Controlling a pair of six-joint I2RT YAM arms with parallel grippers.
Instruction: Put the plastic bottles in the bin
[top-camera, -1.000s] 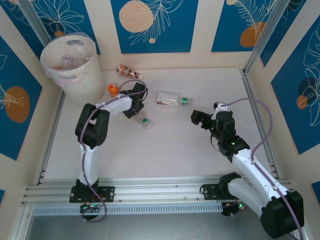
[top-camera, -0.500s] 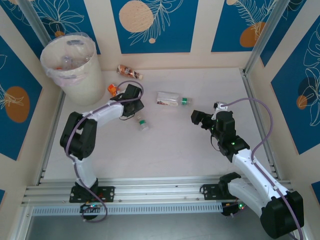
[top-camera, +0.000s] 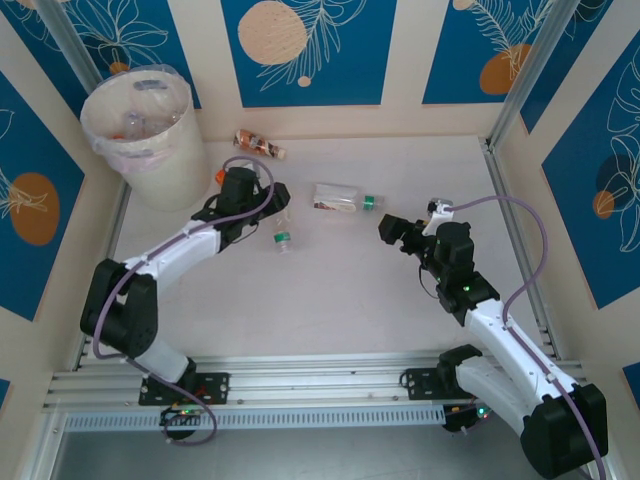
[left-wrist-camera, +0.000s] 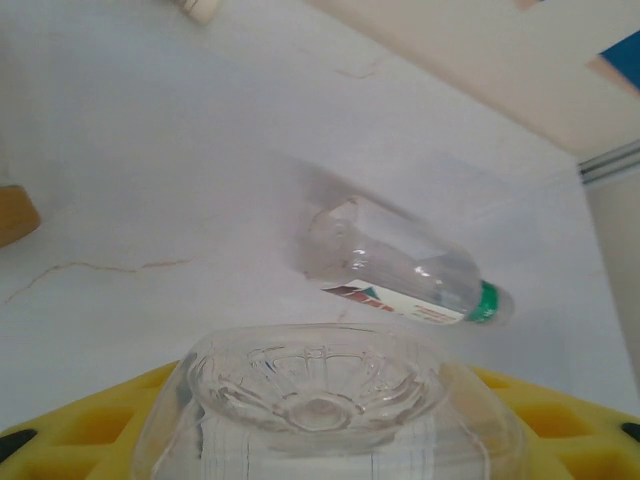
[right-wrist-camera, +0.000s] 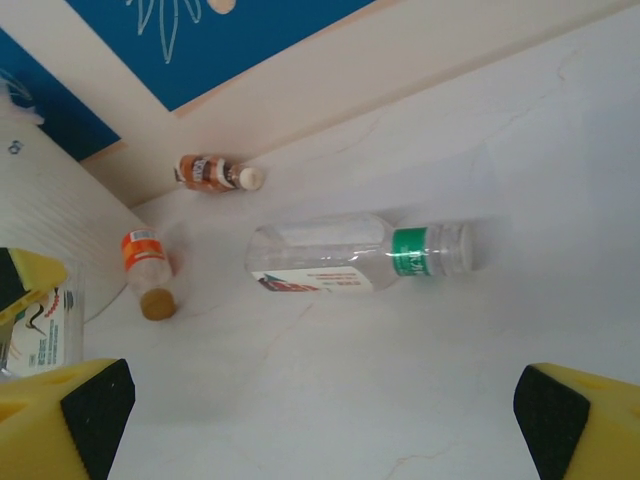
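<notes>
My left gripper (top-camera: 262, 222) is shut on a small clear plastic bottle (top-camera: 282, 238) with a green label; the bottle's ribbed base (left-wrist-camera: 320, 395) sits between the yellow fingers. The cream-white bin (top-camera: 137, 132), lined with a bag and holding several bottles, stands in the far left corner, up and left of that gripper. A clear bottle with a green neck band (top-camera: 345, 200) (right-wrist-camera: 355, 258) (left-wrist-camera: 400, 275) lies on the table between the arms. My right gripper (top-camera: 395, 232) is open and empty, just right of it. A brown-label bottle (top-camera: 260, 145) (right-wrist-camera: 212, 173) lies by the back wall.
An orange-label bottle (right-wrist-camera: 148, 270) lies by the bin's foot, half hidden under my left arm (top-camera: 222, 178) in the top view. Panelled walls close the table at the back and sides. A metal rail (top-camera: 300, 385) runs along the near edge.
My left arm has lifted and its elbow has swung out to the left, carrying the green-label bottle up. The right arm has barely moved.
</notes>
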